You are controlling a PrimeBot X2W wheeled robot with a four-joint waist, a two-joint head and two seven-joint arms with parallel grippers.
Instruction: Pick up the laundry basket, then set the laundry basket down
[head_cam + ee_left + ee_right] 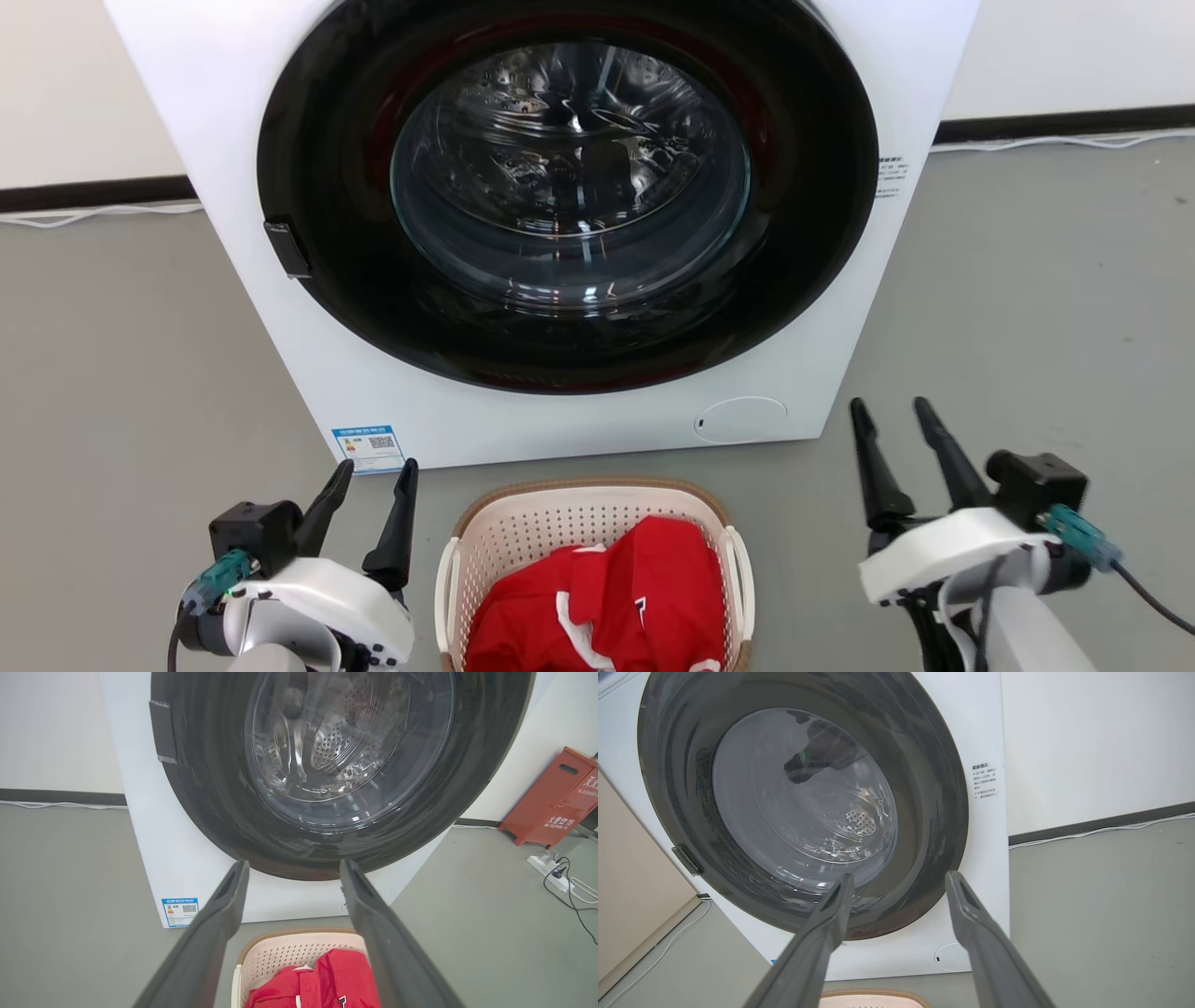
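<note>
The laundry basket, cream-white and perforated with a brown woven rim, stands on the grey floor at the bottom centre of the head view, just in front of the washing machine, with a red garment inside. Its white loop handles sit on both sides. My left gripper is open, left of the basket, touching nothing. My right gripper is open too, well to the basket's right. The left wrist view has the basket between and below my own fingers. The basket's rim peeks in at the right wrist view's bottom edge.
The white washing machine with its shut round dark glass door rises right behind the basket. A red box stands by the wall at the right, with a power strip and cables on the floor beside it.
</note>
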